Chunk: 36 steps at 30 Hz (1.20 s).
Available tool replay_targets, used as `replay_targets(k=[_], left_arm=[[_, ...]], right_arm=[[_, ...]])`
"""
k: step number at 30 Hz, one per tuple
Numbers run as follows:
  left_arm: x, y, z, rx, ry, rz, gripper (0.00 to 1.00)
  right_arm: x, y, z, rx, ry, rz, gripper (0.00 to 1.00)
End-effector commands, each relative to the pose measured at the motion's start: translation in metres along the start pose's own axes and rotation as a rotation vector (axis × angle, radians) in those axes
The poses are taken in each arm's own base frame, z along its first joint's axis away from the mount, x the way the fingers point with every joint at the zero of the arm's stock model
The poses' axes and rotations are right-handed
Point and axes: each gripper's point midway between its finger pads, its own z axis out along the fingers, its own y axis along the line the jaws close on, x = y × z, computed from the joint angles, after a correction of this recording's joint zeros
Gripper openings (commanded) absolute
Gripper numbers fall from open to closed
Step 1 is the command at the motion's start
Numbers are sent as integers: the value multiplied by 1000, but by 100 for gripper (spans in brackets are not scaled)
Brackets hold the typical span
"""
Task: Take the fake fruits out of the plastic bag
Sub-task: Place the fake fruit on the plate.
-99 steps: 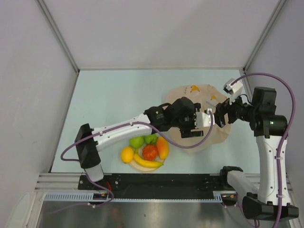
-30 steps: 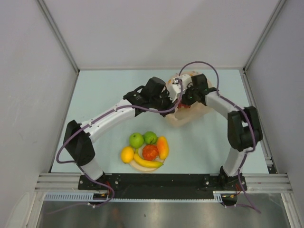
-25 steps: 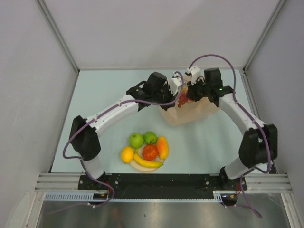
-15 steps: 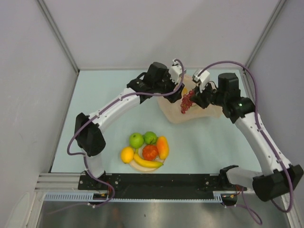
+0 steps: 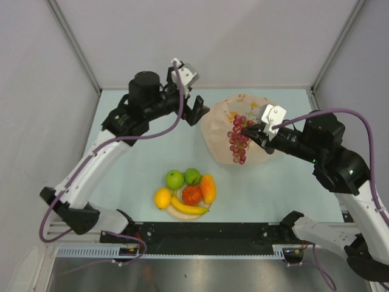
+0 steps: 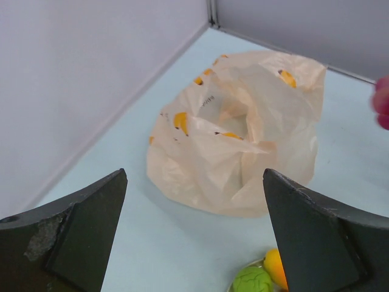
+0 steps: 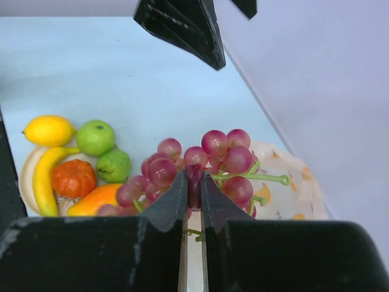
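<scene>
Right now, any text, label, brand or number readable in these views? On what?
Nothing can be read in full.
plastic bag: one short line of grey print near its opening, too small and crumpled to read; the orange-yellow marks are pictures, not letters.
grapes: no markings.
No lettering shows anywhere else.
</scene>
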Motion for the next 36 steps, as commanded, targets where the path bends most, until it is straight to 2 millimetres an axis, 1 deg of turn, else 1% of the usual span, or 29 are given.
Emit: replay_targets(k=[1,2,3,4,5,6,7,8,9,10,11,12,13,14,16,17,19,20,21,22,23,24,26,27,29,30,32,33,36], left_arm=[[-5,10,-50,-80,-23,117,100],[1,20,-57,-112,-12,125,100],[13,24,-63,-127,10,121,100],[15,36,-79,-176,5,121,100],[19,43,-87,-202,8,125,100],[31,47,-91,-217,30,116,100],[35,50,-97,-223,30,109,100],[33,57,-112,-255,11,100,100],[38,58,-116,-259,14,91,100],[39,60,-122,-267,9,84,100],[37,61,-134,-279,-12,71,100],[42,62,-139,-287,-10,58,100],[43,63,-144,-296,-14,51,100],[42,64,-154,-314,-29,44,100],[51,64,-160,-329,-21,31,100],[53,66,-165,-347,-21,22,100],[61,64,-171,-352,-21,0,100],[64,63,-173,-352,-20,-10,100],[69,60,-174,-344,-21,-20,100],[71,61,-176,-352,-22,-43,100],[74,61,-177,-350,-21,-54,100],[78,58,-175,-336,-19,-65,100],[79,55,-177,-331,-29,-80,100],[80,54,-178,-325,-31,-87,100],[79,52,-181,-324,-40,-99,100],[78,53,-182,-329,-42,-98,100],[77,53,-186,-337,-49,-99,100],[77,54,-186,-340,-50,-103,100],[77,52,-188,-331,-56,-109,100]], right_arm=[[-12,27,33,-154,5,-8,0],[-14,38,39,-191,2,-21,0],[-9,50,52,-236,22,-28,0],[-14,69,59,-291,7,-52,0],[-13,78,66,-318,13,-52,0],[-7,87,79,-350,33,-42,0],[-7,100,85,-394,36,-17,0],[-5,104,92,-411,40,3,0],[-3,110,97,-432,46,15,0],[8,118,108,-463,77,31,0],[9,127,113,-491,72,34,0],[14,134,118,-512,81,32,0],[27,144,126,-543,109,39,0],[30,154,131,-568,111,31,0],[40,169,137,-611,129,42,0],[50,178,143,-634,156,50,0],[56,196,147,-679,173,69,0],[67,205,150,-697,200,84,0],[69,215,151,-717,206,94,0],[70,219,153,-722,202,96,0],[79,227,155,-734,219,100,0],[82,234,155,-744,225,104,0],[87,237,160,-744,236,117,0],[96,242,164,-749,263,132,0],[102,242,171,-734,281,175,0],[112,244,175,-728,308,191,0],[118,243,182,-704,318,226,0],[125,242,185,-692,334,235,0],[135,230,194,-623,352,252,0]])
